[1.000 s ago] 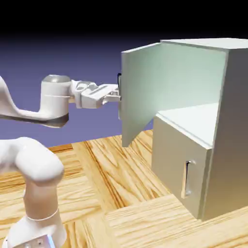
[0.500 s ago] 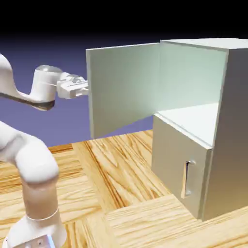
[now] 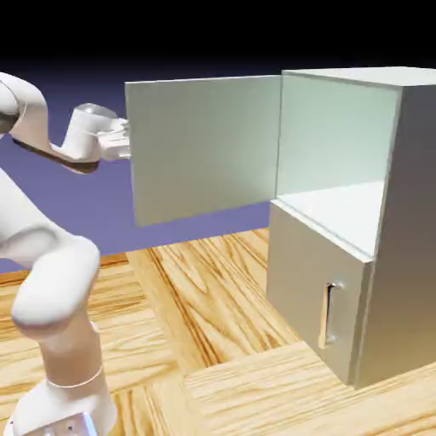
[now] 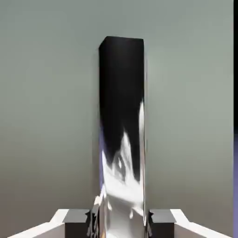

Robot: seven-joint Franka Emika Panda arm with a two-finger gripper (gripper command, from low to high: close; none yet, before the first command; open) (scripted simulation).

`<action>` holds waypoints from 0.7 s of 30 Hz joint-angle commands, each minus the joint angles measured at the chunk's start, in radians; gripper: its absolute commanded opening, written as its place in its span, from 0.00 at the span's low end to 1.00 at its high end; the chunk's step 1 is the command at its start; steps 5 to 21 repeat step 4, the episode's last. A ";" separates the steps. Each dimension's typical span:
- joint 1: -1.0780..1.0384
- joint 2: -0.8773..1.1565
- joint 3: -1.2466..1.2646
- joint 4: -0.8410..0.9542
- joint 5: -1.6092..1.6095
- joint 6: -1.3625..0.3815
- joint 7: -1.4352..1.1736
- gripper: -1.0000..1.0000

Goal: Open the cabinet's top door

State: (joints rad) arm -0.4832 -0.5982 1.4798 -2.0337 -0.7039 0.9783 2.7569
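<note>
Cabinet (image 3: 400, 230) stands at the exterior view's right on the wooden table (image 3: 213, 298), pale grey-green, boxy. Top door (image 3: 204, 145) is swung wide open, hinged at the cabinet's front left edge and reaching out toward the picture's left; its inner face is toward the camera, and the upper compartment behind it lies exposed, with a pale shelf floor showing. Lower door (image 3: 319, 294) is shut, its vertical handle (image 3: 329, 313) on the front.

Arm (image 3: 47, 289) rises from lower left; the wrist meets the door's free edge at upper left. Gripper (image 3: 126, 140) is mostly hidden behind that edge in the exterior view.

Hand view: the door's bar handle (image 4: 122, 135), dark above and mirror-bright below, runs up the middle of the frame against the flat grey panel. Both grey fingertips (image 4: 76, 218) sit tight against its two sides at the bottom edge, jaws pinching the handle.
</note>
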 commanded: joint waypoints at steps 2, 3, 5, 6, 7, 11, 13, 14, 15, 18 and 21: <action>-0.073 -0.022 0.054 0.048 0.021 -0.024 -0.014 0.00; -0.109 -0.035 0.078 0.074 0.031 -0.035 -0.022 0.00; -0.145 -0.049 0.103 0.100 0.042 -0.047 -0.031 0.00; -0.145 -0.049 0.103 0.100 0.042 -0.047 -0.031 0.00; -0.145 -0.049 0.103 0.100 0.042 -0.047 -0.031 0.00; -0.145 -0.049 0.103 0.100 0.042 -0.047 -0.031 0.00; -0.145 -0.049 0.103 0.100 0.042 -0.047 -0.031 0.00; -0.145 -0.049 0.103 0.100 0.042 -0.047 -0.031 0.00; -0.145 -0.049 0.103 0.100 0.042 -0.047 -0.031 0.00; -0.145 -0.049 0.103 0.100 0.042 -0.047 -0.031 0.00; -0.145 -0.049 0.103 0.100 0.042 -0.047 -0.031 0.00</action>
